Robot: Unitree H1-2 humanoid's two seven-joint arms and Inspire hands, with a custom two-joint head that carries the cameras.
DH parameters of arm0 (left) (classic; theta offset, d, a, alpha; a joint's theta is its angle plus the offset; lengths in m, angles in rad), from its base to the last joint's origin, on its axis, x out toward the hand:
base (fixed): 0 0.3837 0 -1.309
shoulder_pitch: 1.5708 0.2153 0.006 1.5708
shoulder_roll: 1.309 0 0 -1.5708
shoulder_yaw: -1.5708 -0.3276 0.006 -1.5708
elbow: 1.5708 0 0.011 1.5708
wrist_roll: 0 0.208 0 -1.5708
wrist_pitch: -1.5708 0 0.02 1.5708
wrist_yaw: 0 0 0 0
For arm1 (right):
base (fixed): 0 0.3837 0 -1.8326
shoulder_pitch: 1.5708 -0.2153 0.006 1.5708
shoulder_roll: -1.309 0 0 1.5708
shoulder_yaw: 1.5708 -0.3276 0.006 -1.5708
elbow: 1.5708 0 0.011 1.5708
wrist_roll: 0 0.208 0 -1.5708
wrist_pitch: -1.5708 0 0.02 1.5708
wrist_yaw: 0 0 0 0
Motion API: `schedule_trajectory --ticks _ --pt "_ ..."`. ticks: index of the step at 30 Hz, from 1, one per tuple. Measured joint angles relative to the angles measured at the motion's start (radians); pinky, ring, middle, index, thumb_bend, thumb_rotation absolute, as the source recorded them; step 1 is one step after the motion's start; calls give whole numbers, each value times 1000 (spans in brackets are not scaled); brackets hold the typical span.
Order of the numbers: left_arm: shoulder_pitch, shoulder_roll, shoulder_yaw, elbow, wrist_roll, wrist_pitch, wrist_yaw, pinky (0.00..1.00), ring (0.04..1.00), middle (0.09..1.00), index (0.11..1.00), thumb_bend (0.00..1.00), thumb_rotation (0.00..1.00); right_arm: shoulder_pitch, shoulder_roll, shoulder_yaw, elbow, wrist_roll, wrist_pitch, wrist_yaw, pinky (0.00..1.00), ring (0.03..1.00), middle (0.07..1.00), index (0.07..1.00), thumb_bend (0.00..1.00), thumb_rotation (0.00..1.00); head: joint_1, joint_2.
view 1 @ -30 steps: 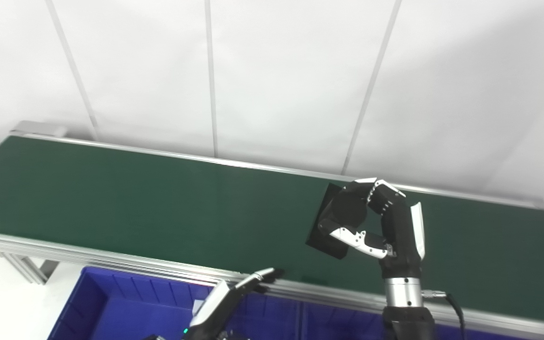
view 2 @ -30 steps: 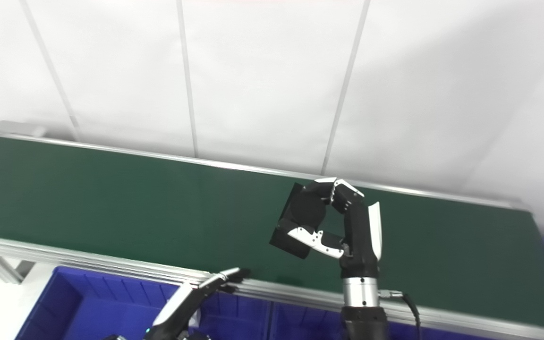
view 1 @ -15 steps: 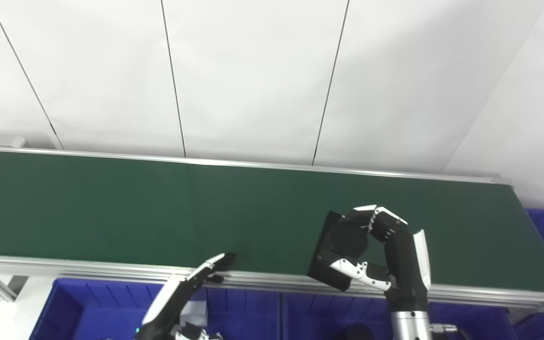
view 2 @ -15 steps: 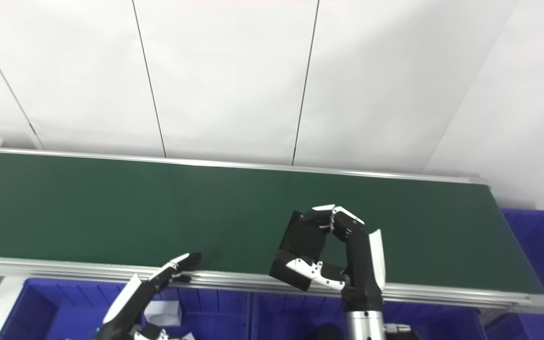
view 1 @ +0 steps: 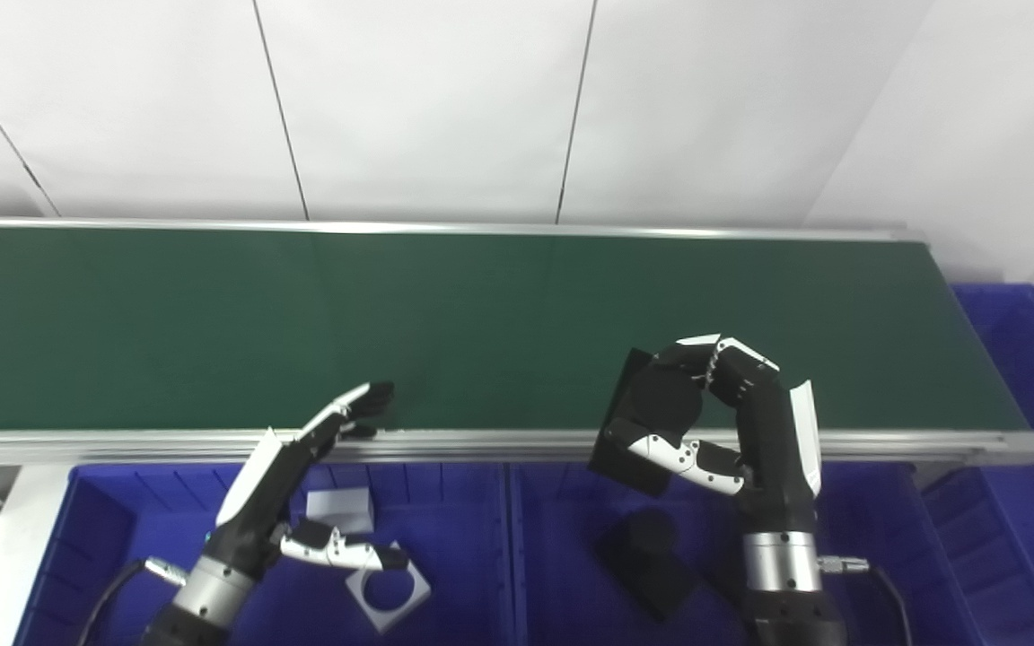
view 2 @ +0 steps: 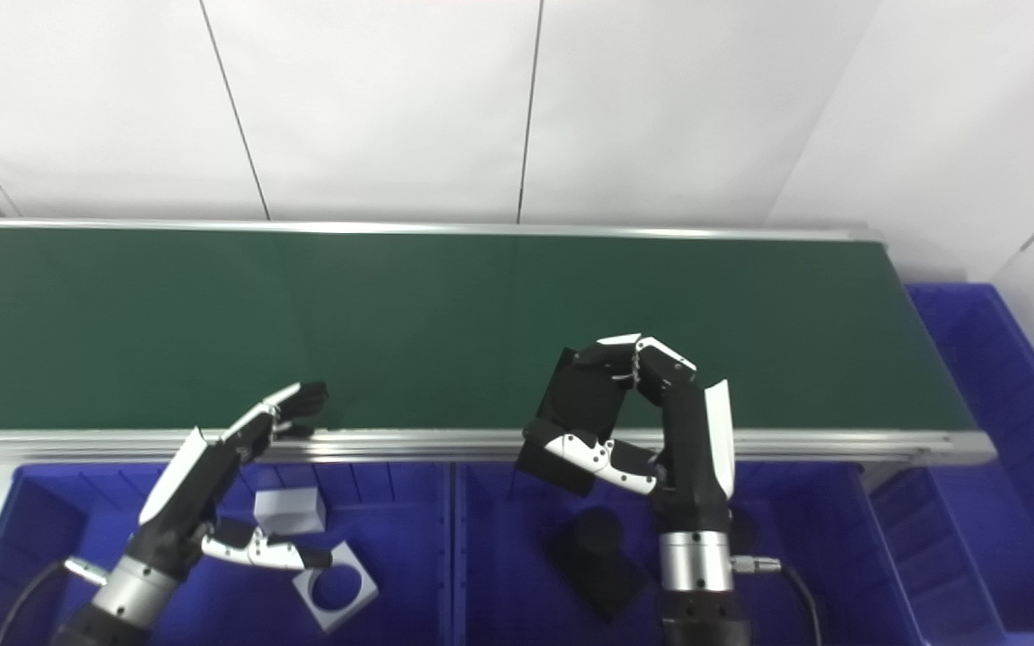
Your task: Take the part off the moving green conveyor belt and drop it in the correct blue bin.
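Right hand grips a black part above the blue bin; left hand hovers, fingers spread.

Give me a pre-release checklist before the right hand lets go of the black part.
1. Right hand shut on black part: ok.
2. Part past the belt edge, partly above the middle bin: ok.
3. Bin matches: a black part already lies there: ok.
4. Left hand open, over the left bin, clear of the drop: ok.
5. Height above bin floor: cannot tell.
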Motion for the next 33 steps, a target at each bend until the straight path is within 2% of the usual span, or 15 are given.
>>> schedule_trajectory --ticks 10,12,21,29,33 --pt "3 -14 74 -1 -26 0 -82 731 832 870 877 989 190 33 15 -18 -6 -5 27 0 380 461 523 459 518 0 -72 12" --pt "4 -16 85 -1 -26 0 -93 717 827 869 878 989 199 40 16 -22 -6 -6 29 0 383 467 525 455 518 0 -124 3" --pt "20 -17 117 -19 -21 0 -119 734 845 887 899 983 243 90 13 -51 -4 -11 43 -3 383 469 521 456 518 0 -120 6" --pt "29 -33 126 -32 -16 0 -123 713 824 869 879 989 227 136 -13 -113 22 19 42 -10 385 469 518 456 518 0 -110 12" --pt "31 -34 129 -35 -14 0 -123 705 819 867 879 992 234 151 -32 -146 68 35 10 -16 395 470 512 457 519 0 -109 14"
